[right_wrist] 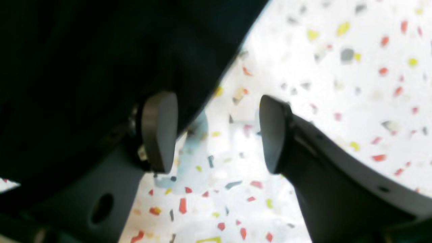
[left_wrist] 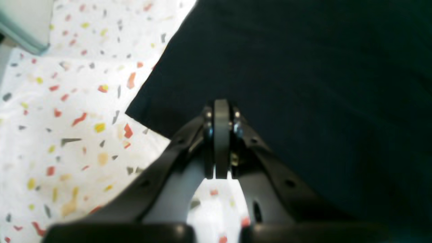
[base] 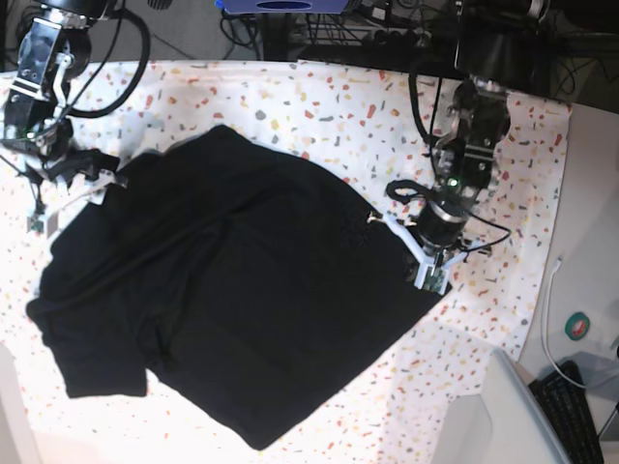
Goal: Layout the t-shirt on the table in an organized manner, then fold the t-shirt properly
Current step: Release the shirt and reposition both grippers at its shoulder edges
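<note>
The plain black soft fabric short-sleeved t-shirt [base: 232, 300] shows no collar mark from the base view; any such detail is too small to make out. In the left wrist view it runs off the top and right edges, and the left gripper [left_wrist: 221, 141] is soft and blurred, its base cut by the bottom edge. In the right wrist view the right gripper [right_wrist: 216, 131] is blurred, and dark fabric hides the white red-, orange- and yellow-flecked cloth-covered table [right_wrist: 337, 84] at left
</note>
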You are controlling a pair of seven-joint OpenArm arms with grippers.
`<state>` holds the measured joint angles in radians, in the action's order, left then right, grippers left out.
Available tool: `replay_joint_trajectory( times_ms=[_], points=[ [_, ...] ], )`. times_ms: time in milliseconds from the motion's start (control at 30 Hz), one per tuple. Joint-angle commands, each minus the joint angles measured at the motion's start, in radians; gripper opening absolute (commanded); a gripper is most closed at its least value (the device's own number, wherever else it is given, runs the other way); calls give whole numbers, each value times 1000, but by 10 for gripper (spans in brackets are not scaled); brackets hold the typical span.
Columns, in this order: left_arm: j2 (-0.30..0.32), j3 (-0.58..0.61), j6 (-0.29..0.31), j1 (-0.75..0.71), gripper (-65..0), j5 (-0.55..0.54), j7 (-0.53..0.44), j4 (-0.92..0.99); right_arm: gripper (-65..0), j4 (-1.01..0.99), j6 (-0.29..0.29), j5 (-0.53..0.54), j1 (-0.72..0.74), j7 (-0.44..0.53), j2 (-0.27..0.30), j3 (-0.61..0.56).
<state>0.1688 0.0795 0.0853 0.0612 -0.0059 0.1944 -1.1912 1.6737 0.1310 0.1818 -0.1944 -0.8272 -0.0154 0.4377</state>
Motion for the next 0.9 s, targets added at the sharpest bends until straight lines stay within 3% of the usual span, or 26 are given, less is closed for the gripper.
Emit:
replay_joint_trajectory(
  times_ms=[0, 167, 300, 367, 467, 533, 767, 867],
  points=[
    [-7, 9, 1, 38, -650, -3, -28, 17, -303, -17, -1, 6, 8, 18, 2, 2],
    [-28, 12, 1, 119, -650, 13, -71, 213, -303, -180, 5, 8, 46, 32, -1, 2],
    [-33, 9, 1, 141, -650, 160, -154, 368, -321, -254, 6, 8, 65, 62, -2, 2],
    [-33, -2, 1, 137, -650, 202, -183, 405, -408, -257, 6, 8, 63, 65, -2, 2],
    [-19, -4, 1, 95, -650, 185, -194, 414, -650, -251, 54, 8, 46, 64, 4, 2],
    [18, -5, 1, 61, -650, 156, -194, 400, -650, -232, 103, 6, 42, 64, 4, 10],
    [97, -5, 0, -103, -650, 17, -184, 155, -650, -48, 86, 8, 32, -71, 30, 10],
    [96, -30, -34, -140, -650, 11, -183, 57, -650, 21, 94, 11, 36, -131, -1, 11]
  ],
)
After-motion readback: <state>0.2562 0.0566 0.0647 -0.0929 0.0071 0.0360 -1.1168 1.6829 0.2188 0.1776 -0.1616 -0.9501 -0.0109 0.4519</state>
